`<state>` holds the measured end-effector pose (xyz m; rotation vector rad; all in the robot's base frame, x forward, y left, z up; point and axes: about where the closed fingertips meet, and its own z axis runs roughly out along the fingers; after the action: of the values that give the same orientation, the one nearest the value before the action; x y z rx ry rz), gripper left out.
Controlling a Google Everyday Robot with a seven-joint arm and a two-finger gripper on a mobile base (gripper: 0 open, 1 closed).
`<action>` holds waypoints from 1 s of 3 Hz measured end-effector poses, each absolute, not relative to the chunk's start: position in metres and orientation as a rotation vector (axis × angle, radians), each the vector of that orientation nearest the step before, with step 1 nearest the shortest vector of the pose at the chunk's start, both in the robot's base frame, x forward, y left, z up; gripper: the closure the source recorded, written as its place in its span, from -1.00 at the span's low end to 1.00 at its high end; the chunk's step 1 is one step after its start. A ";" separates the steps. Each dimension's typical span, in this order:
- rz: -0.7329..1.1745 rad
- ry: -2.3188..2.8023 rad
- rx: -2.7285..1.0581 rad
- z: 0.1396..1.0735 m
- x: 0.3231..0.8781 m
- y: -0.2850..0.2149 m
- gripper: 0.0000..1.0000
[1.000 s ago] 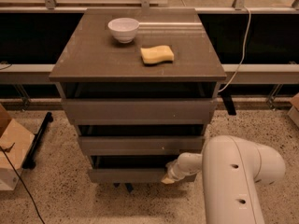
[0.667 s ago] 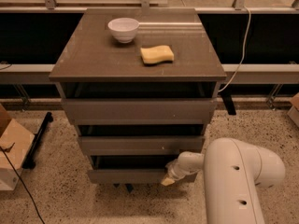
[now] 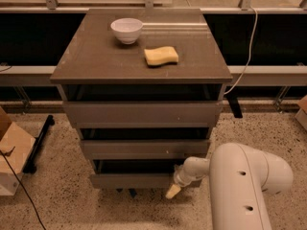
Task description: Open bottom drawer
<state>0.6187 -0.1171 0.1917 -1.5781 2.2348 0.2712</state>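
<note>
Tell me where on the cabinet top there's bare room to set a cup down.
The cabinet top is bare left of the sponge and in front of the bowl, and along the right edge beyond the sponge. Bowl and sponge crowd the middle. The gripper is down at the bottom drawer's right end.

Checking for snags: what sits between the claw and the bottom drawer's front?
Nothing, by the camera view: the claw sits at the right end of the bottom drawer, with no object or visible gap between them.
</note>
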 end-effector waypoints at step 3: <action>0.330 2.311 -1.543 0.188 0.573 -0.128 0.86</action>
<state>0.5726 -0.1275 0.1882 -1.5429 2.3107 0.3301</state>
